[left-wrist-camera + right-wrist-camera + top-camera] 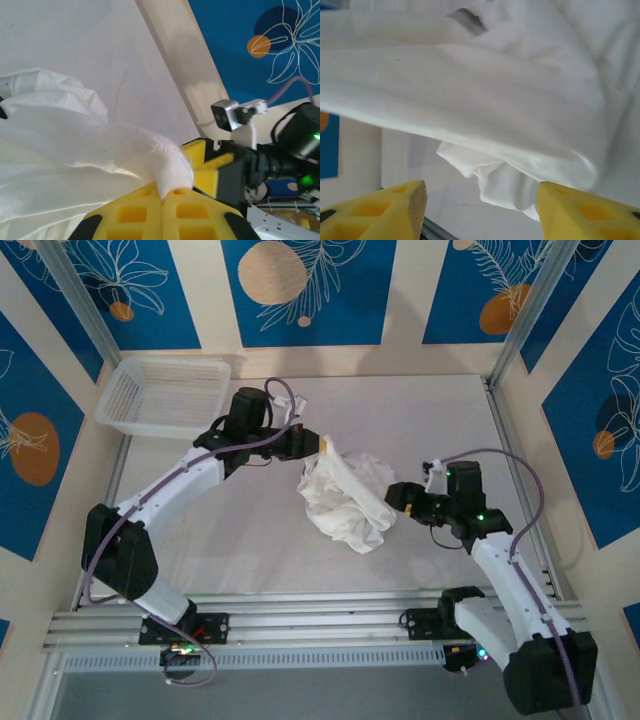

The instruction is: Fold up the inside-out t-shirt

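The inside-out t-shirt (345, 498) is a crumpled white bundle at mid-table, lifted at its upper left corner. My left gripper (324, 445) is shut on that corner. In the left wrist view, a fold of the t-shirt (60, 150) runs down into the closed yellow jaws of the left gripper (169, 194). My right gripper (393, 497) stands open at the bundle's right edge. In the right wrist view, its yellow fingertips (402, 205) are spread wide below the hanging t-shirt (495, 90), with nothing between them. A small dark tag (468, 20) shows near the top.
A white mesh basket (165, 395) sits at the back left corner. Aluminium rails (300, 625) run along the near edge. A frame post (520, 320) rises at the back right. The right gripper's yellow fingers (210, 165) sit across the t-shirt from the left jaws.
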